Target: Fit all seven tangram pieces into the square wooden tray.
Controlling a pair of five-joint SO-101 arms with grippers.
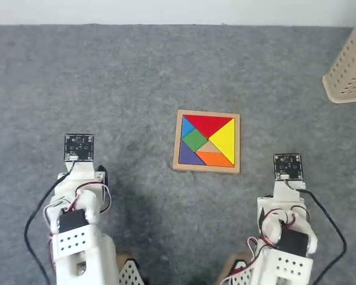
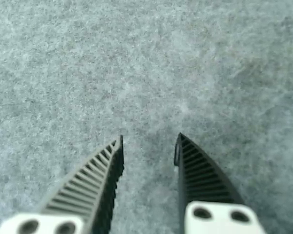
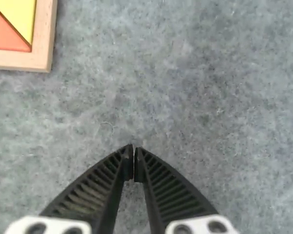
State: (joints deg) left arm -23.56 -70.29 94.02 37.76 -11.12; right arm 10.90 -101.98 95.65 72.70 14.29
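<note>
Grey carpet covers the table, and the square wooden tray [image 1: 177,142] lies flat at its centre, between the two arms and slightly farther away. Its sides run nearly straight left-right and near-far. Red, yellow, orange, purple, green and blue pieces fill it around a tan triangle [image 1: 209,146]. A cream perforated basket [image 1: 349,65] stands far right, well apart. The left gripper [image 2: 150,139] is spread over bare carpet. The right gripper [image 3: 134,148] is pressed together just off the tray's near right corner.
</note>
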